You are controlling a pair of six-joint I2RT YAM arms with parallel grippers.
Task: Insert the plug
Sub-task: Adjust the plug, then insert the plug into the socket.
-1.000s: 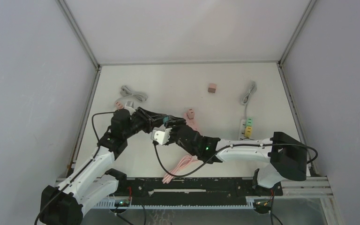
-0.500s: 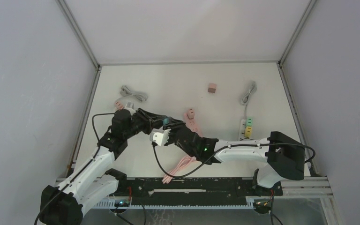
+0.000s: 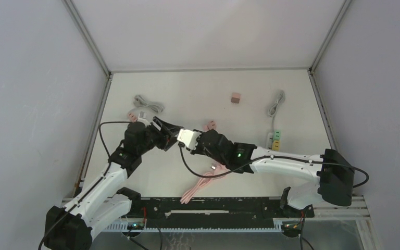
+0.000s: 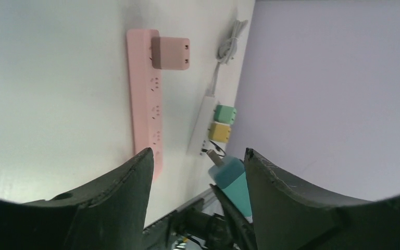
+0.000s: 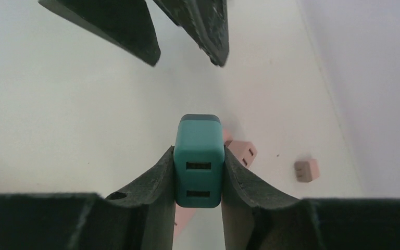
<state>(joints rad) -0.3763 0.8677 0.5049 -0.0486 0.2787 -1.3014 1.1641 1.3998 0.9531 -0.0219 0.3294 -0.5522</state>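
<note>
The teal plug (image 5: 198, 161), a small charger block with two USB ports facing the camera, sits squeezed between the fingers of my right gripper (image 5: 198, 150), which is shut on it. In the left wrist view the plug (image 4: 233, 182) lies just inside the right-hand finger of my left gripper (image 4: 198, 152). That gripper's jaws stand open around the plug without pinching it. From above, the left gripper (image 3: 169, 130) and the right gripper (image 3: 188, 139) meet nose to nose above the table. The pink power strip (image 4: 146, 104) lies beyond them with a pink adapter (image 4: 170, 52) plugged in at its far end.
A white power strip (image 3: 271, 141) with a green plug (image 3: 276, 136) and a yellow plug (image 3: 275, 147) lies at the right. A small pink cube (image 3: 235, 98) sits at the back. A grey coiled cable (image 3: 148, 104) is at the back left. The strip's pink cord (image 3: 198, 187) is bundled near the front.
My left gripper has opened and let go of the teal plug. My right gripper has closed on it, and the right arm has swung farther from the front edge.
</note>
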